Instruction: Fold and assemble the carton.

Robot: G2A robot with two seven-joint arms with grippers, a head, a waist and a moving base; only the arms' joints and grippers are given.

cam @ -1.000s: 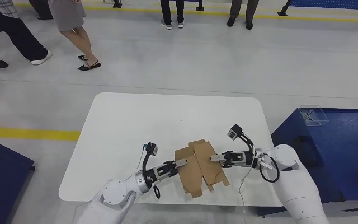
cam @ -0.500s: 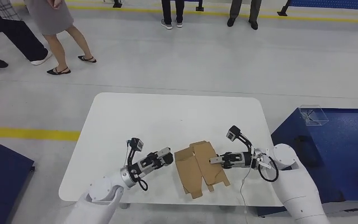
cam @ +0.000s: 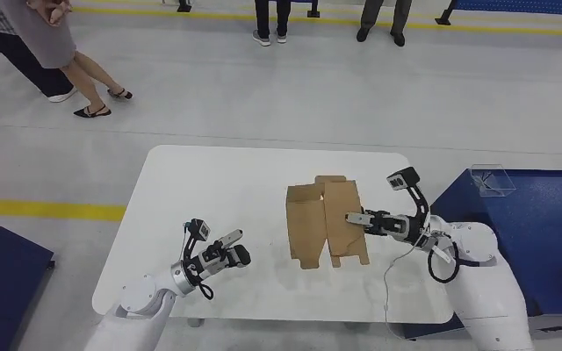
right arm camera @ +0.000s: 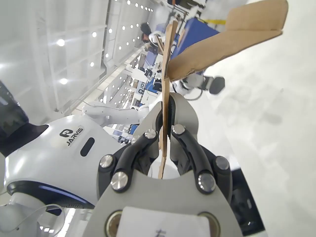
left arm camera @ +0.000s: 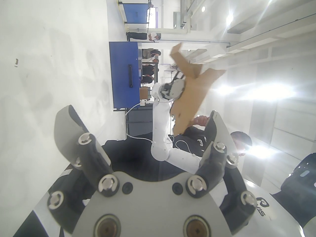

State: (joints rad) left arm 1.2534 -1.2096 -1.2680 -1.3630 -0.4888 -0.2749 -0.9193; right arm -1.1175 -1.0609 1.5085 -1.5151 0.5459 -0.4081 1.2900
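Observation:
A flat brown carton (cam: pixel 323 221) with its flaps spread hangs above the right half of the white table (cam: pixel 219 189). My right gripper (cam: pixel 353 218) is shut on the carton's right edge; in the right wrist view the carton (right arm camera: pixel 222 45) stands on edge between the fingers (right arm camera: pixel 166 122). My left gripper (cam: pixel 235 254) is held well above the table's front left part, well apart from the carton. It is open with nothing between its fingers (left arm camera: pixel 139 117). From the left wrist, the carton (left arm camera: pixel 190 87) shows in the air by the right arm.
A blue cabinet (cam: pixel 518 228) stands right of the table with a clear plastic box (cam: pixel 490 178) on it. A blue object (cam: pixel 18 263) sits off the table's left side. People walk on the floor behind the table.
The left gripper let go of the carton and drew back to the left. The right gripper raised the carton off the table.

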